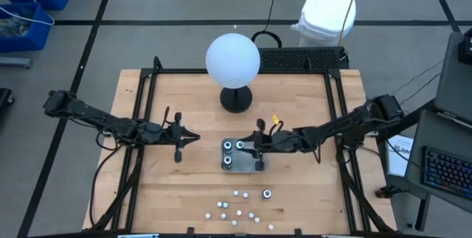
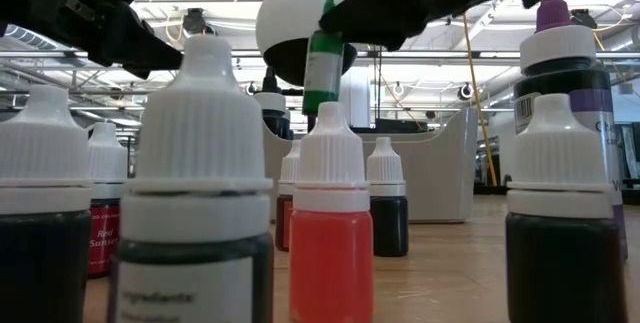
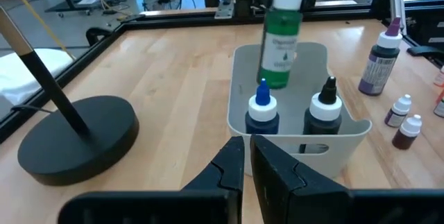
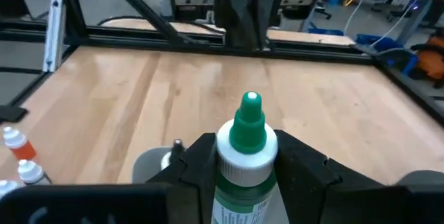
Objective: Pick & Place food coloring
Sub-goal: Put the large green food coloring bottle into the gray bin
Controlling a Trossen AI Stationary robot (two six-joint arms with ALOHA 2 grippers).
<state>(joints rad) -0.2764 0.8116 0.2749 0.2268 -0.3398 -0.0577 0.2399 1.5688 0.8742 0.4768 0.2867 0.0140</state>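
A green food-coloring bottle (image 3: 280, 40) hangs in the air, gripped just below its white collar by the two fingers of the right gripper (image 4: 246, 165). It hovers upright over the grey tray (image 3: 239, 78), which sits near the middle of the desk, a little toward the front edge. The bottle is not yet set down; there is a clear gap between its base and the tray floor.

Already standing in the tray are a blue-tipped bottle (image 3: 262, 112) and a black-tipped bottle (image 3: 324, 109), side by side at one end. So, by my reading, about two bottles are placed, a third is about to go in, and most of the work remains.

Left to move is a loose cluster of small bottles (image 1: 240, 207) near the front edge of the desk, well apart from the tray. Among them, a purple bottle (image 3: 381, 57) and an orange-red bottle (image 2: 331, 225) can be seen.

The left gripper (image 3: 243, 168) waits beside the tray, toward the left edge, its fingers pressed almost together and holding nothing. A white globe lamp (image 1: 233, 61) on a black base stands toward the back edge.
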